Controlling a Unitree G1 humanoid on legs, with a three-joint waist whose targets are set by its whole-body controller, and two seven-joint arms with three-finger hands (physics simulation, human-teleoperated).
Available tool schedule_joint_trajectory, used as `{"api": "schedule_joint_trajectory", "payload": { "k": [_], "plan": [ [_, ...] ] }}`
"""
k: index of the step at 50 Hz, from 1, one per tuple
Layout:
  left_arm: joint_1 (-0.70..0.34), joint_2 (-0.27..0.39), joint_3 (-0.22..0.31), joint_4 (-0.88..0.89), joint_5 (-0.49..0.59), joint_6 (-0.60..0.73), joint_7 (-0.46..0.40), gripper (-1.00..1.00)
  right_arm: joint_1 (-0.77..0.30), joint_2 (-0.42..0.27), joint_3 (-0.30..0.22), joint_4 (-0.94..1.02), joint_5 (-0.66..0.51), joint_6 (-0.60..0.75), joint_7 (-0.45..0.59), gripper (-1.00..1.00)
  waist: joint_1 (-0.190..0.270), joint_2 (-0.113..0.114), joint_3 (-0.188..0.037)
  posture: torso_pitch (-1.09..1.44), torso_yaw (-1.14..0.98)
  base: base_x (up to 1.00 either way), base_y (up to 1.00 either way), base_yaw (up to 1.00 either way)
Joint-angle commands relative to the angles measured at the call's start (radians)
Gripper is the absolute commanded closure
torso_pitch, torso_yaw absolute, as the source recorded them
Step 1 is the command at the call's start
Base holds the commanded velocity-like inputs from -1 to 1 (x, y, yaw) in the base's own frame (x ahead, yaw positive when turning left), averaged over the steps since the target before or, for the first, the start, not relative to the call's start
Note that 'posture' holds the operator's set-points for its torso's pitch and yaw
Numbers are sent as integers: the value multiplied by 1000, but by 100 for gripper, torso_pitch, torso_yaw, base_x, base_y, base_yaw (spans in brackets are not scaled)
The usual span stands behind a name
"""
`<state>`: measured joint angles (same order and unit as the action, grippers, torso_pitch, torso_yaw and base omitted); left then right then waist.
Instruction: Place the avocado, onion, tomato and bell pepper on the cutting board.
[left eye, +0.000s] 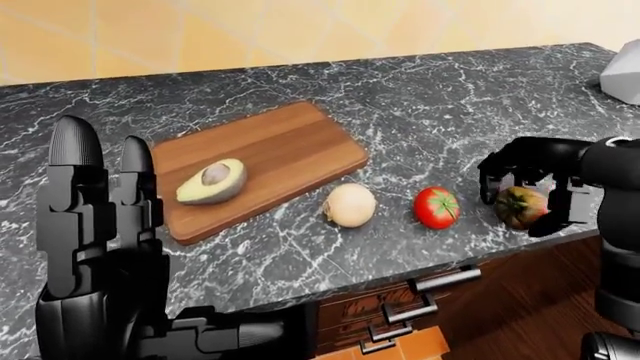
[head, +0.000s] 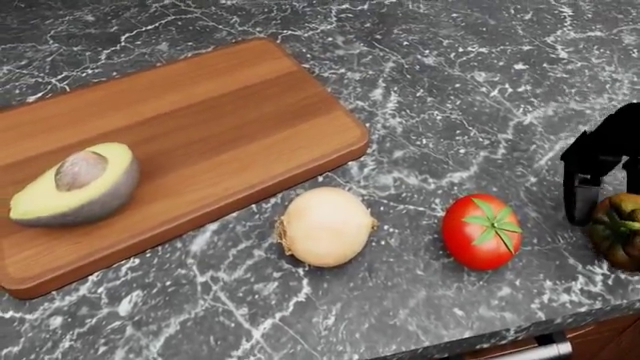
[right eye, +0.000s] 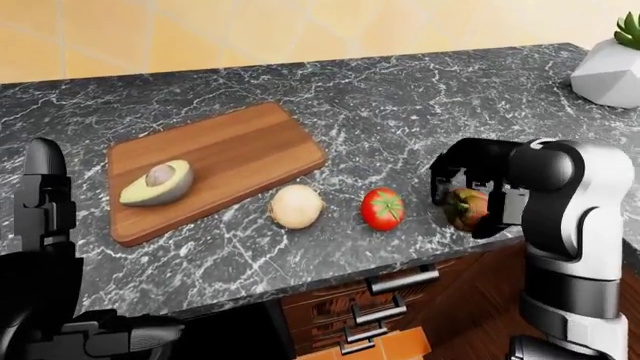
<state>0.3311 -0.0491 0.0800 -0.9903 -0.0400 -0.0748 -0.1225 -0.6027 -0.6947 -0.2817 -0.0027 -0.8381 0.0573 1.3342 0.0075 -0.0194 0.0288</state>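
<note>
Dark, mottled red-green skin marks the bell pepper (left eye: 521, 206), sitting at the far right of the left-eye view near the countertop's (left eye: 420, 112) lower edge, just right of the tomato (left eye: 437, 208). The right hand (right eye: 470, 191) is draped over it, fingers (left eye: 495, 174) spread and curled down on either side, not yet closed on it as far as I can judge. That spot worries me: a clumsy squeeze could roll the pepper off the edge toward the drawers (left eye: 400, 315) below, or nudge it left into the tomato, which sits close. A lumpy pepper could also slip out of a three-finger pinch on the way across.

Further left lies the onion (left eye: 350, 205), just off the corner of the cutting board (left eye: 280, 142), and the avocado (left eye: 212, 181) half already rests on the board's left part, pit up.

The right arm (right eye: 560, 202) bends in from the right edge, rising steeply, then bending left toward the hand. At lower left, the left hand (left eye: 95, 202) stands upright, fingers straight and apart, empty.
</note>
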Motion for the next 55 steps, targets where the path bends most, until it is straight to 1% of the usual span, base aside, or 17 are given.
{"api": "schedule_joint_trajectory", "payload": {
  "k": [1,7,10,12,15,18,20,24,27,28,31,35,38,41,47,51,55],
  "plan": [
    [-5,1,-2,-33,-2,-22,1,-100,-26,-17,-19,-26,-1,-1,-13,100,0,-3,-16,0,0,0,0,0],
    [-5,1,-3,-33,-1,-23,1,-100,-20,-19,-22,-18,-5,-13,-27,100,2,-1,-14,0,0,0,0,0],
    [-6,2,-4,-34,0,-21,1,-100,-74,-30,-13,6,-1,-18,-47,100,2,-1,-13,0,0,0,0,0],
    [-7,2,-1,-36,-2,-18,2,-100,-157,-55,4,30,7,-12,-36,100,1,0,-13,0,0,0,0,0],
    [-10,2,-1,-37,-2,-14,2,-100,-362,-98,54,111,12,-13,-9,100,-2,6,-11,0,0,0,0,0],
    [-9,2,-4,-37,-1,-14,2,-100,-486,-102,89,174,-2,-28,13,100,-2,14,-1,0,0,0,0,0],
    [-8,2,-3,-38,-2,-14,2,-100,-607,-86,115,238,-5,-38,15,100,-2,16,3,0,0,0,0,0],
    [-9,2,-2,-43,-2,-10,3,-100,-693,-22,161,343,-54,-105,-33,100,-5,15,8,0,0,0,0,0],
    [-7,2,-1,-44,-2,-12,3,-100,-857,50,209,559,-104,-165,-122,100,-7,13,6,0,0,0,0,0],
    [-8,2,0,-44,-4,-11,3,-100,-890,64,212,610,-115,-179,-143,100,-9,15,5,0,0,0,0,0],
    [-10,2,2,-43,-6,-10,2,-100,-1068,149,252,907,-156,-246,-308,100,-9,21,6,0,0,0,0,0],
    [-10,0,9,-45,-11,-9,-1,-100,-1187,257,267,1129,-155,-276,-452,100,-8,31,10,0,0,0,0,0],
    [-11,0,11,-47,-12,-7,-2,-100,-1228,325,266,1230,-138,-273,-542,100,-6,34,11,0,0,0,0,0],
    [-14,-1,14,-44,-13,-5,-2,-100,-1235,382,273,1261,-125,-267,-585,100,-2,34,11,0,0,0,0,0],
    [-15,-1,16,-44,-16,-5,-5,-100,-1233,509,285,1291,-101,-264,-637,100,0,34,9,0,0,0,0,0],
    [-17,-3,19,-45,-17,-2,-5,-100,-1222,571,302,1295,-101,-266,-664,100,3,36,8,0,0,0,0,0],
    [-19,-3,29,-51,-25,4,-6,-100,-1234,621,294,1304,-80,-254,-698,100,3,38,7,0,0,0,0,0]
  ]
}}
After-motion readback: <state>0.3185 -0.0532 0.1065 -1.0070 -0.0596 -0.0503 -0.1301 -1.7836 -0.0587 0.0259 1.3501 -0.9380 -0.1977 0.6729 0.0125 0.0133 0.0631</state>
